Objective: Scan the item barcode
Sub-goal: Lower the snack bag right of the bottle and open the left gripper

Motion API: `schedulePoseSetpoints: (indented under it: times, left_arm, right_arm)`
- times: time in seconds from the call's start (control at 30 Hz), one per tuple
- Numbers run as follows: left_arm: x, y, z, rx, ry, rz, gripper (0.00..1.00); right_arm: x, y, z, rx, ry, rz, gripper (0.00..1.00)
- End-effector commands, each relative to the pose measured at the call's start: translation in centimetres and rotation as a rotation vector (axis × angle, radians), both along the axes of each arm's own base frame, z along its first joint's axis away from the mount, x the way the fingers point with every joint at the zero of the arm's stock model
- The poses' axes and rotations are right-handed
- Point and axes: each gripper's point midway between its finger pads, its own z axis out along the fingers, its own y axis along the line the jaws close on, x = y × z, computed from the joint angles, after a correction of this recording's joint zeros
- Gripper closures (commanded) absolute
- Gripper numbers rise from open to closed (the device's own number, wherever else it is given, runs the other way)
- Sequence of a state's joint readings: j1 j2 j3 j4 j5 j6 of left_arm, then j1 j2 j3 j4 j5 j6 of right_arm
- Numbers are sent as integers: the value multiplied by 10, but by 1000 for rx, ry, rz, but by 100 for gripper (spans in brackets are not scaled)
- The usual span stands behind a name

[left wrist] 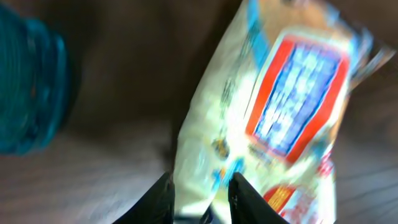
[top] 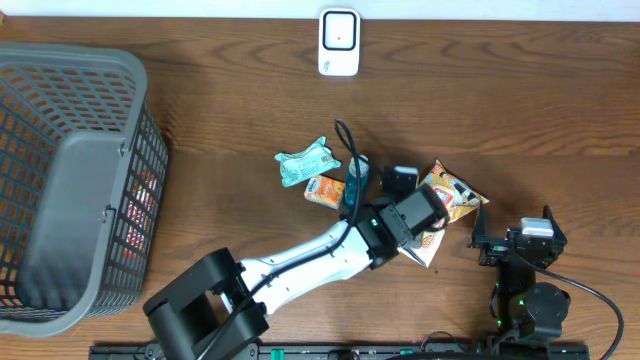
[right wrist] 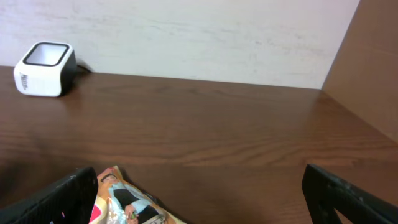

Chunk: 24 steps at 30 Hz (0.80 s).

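I'm holding the left gripper [left wrist: 202,200] stretched forward, above the cream snack packet [left wrist: 273,106], red-bordered blue label showing; right gripper [right wrist: 199,193] gaping wide.

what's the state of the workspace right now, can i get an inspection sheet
surface: wooden table
job's things: white scanner at the far edge; white bag with a red and blue label, away from the scanner
clutter: grey basket at left; teal pack, orange pack and orange bag mid-table
grippers: left gripper part open, empty, above the white bag; right gripper open, empty
cables: black cable looped mid-table; another at near right
surroundings: pale wall behind the table
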State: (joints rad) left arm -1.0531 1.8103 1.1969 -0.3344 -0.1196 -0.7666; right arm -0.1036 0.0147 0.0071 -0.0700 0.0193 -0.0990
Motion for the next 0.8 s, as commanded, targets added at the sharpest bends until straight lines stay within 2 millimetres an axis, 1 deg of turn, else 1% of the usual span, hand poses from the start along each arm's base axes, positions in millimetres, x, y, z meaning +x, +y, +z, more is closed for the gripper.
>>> schedulePoseSetpoints:
  times: [0.0, 0.17, 0.27, 0.37, 0.57, 0.7, 0.77]
  left_arm:
    - [-14, 9, -4, 59, 14, -14, 70]
    - [-26, 30, -3, 131, 57, -17, 71]
    - [-32, 44, 2, 170, 76, -15, 70]
    - [-34, 59, 10, 213, 65, -1, 70]
    - [-23, 90, 26, 320, -31, 56, 70]
    - [-13, 113, 36, 430, -117, 75, 70]
    - [-7, 127, 45, 497, -177, 82, 69]
  right_arm:
    - [0, -2, -1, -11, 2, -11, 1]
    - [0, -2, -1, -11, 2, -11, 1]
    - [0, -2, -1, -11, 2, -11, 1]
    - [0, -2, -1, -11, 2, -11, 1]
    - [0, -2, -1, -11, 2, -11, 1]
    - [0, -2, -1, -11, 2, -11, 1]
    - [0, -2, -1, -11, 2, -11, 1]
